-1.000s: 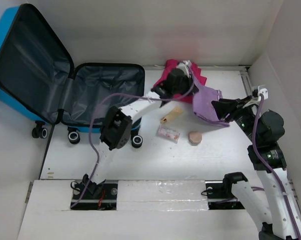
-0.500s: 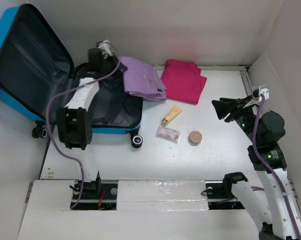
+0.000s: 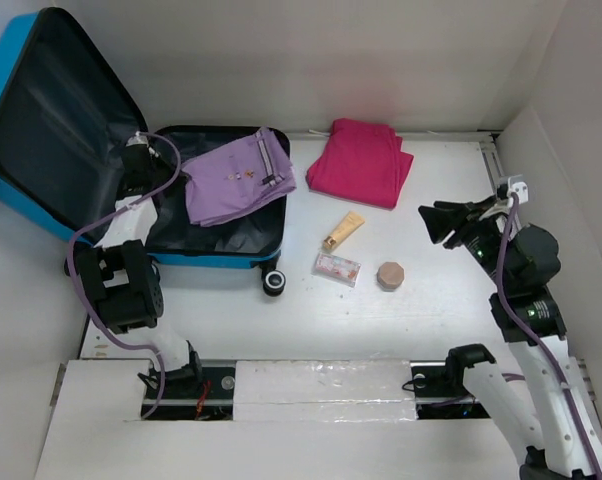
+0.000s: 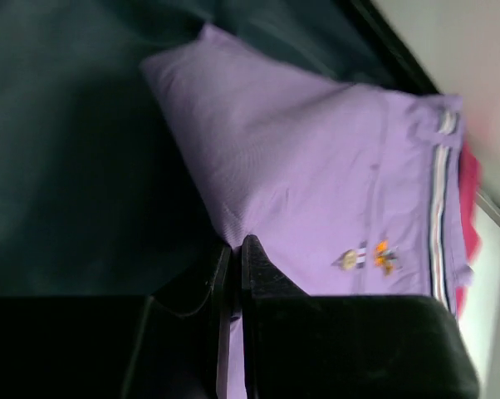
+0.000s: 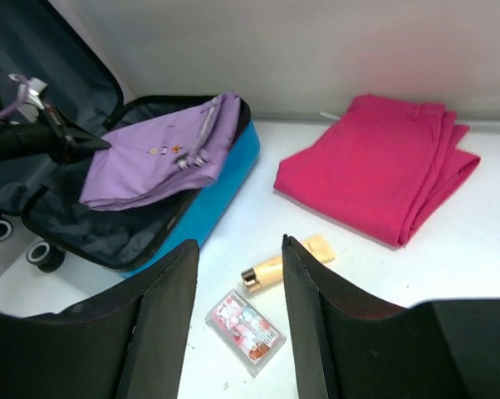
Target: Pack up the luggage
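Counts on the counter (image 3: 431, 320): 1 luggage, 2 garments, 3 small items, 2 claws.

- The luggage (image 3: 211, 262) is placed at the far-left of the counter and lies open clamshell-style. The lid is propped up to the left, and the base lies flat with its dark lining exposed. Three black wheels (image 3: 272, 283) are counted along the near edge.
- Garment 1: a purple shirt (image 3: 236, 178) is laid in the base half. Its right edge is draped over the luggage's right rim. A striped collar and a small emblem are seen in the left wrist view.
- Garment 2: a folded pink garment (image 3: 361, 165) is located on the counter just right of the luggage, against the back wall. It is not touched by either claw.
- Small items, grouped near mid-counter and all apart from each other: 1 beige tube (image 3: 342, 231), 1 flat printed packet (image 3: 337, 268) and 1 round tan disc (image 3: 390, 275).
- The left claw (image 4: 233, 253) is positioned over the luggage base at the shirt's left edge. Its fingers are pressed nearly together, with purple fabric pinched between them.
- The right claw (image 3: 431, 224) is held above the right side of the counter, well apart from all the items. Its fingers are about half open and nothing is gripped.
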### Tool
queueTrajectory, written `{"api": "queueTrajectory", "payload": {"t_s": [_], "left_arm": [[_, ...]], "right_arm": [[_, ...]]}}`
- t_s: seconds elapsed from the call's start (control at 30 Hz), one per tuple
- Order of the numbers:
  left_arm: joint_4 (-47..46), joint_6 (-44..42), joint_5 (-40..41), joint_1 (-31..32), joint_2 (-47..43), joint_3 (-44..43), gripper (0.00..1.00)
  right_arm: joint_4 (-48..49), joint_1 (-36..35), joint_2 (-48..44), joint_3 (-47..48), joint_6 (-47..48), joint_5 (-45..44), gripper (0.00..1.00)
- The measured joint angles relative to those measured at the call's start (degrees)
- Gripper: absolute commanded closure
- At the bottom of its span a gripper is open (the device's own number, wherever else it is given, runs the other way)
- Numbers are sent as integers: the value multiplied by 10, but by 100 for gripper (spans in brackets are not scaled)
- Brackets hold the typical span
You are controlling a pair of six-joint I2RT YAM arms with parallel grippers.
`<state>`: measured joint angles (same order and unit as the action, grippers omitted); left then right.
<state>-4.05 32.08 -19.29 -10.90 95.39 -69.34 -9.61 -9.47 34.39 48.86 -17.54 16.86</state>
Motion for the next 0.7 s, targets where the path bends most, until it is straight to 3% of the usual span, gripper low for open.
{"api": "queueTrajectory", "payload": {"t_s": [0.2,0.23,0.27,0.3,0.33,0.4,0.43,0.47,0.57,0.7], "left_arm": [[43,1,129,-9,2,3,100],[51,5,146,-9,4,3,96],[57,9,160,-9,6,3,68],[65,12,173,-9,9,3,55],[73,16,185,-8,12,1,44],[88,29,207,-8,21,-5,30],[95,34,220,-8,23,-7,15],[102,37,233,-8,23,-7,11],[110,48,273,-2,8,-4,6],[88,46,321,49,-78,16,7]], "right_arm": [[8,0,21,-49,-2,1,49],[12,0,28,-55,-3,1,49],[17,0,38,-60,-4,1,48],[24,0,48,-66,-7,1,47],[30,0,59,-70,-10,1,42],[45,0,86,-75,-18,0,38],[54,0,105,-76,-20,-3,33],[62,0,121,-76,-23,-7,31],[91,0,184,-74,-33,-28,26],[109,0,304,-47,-42,-84,24]]}}
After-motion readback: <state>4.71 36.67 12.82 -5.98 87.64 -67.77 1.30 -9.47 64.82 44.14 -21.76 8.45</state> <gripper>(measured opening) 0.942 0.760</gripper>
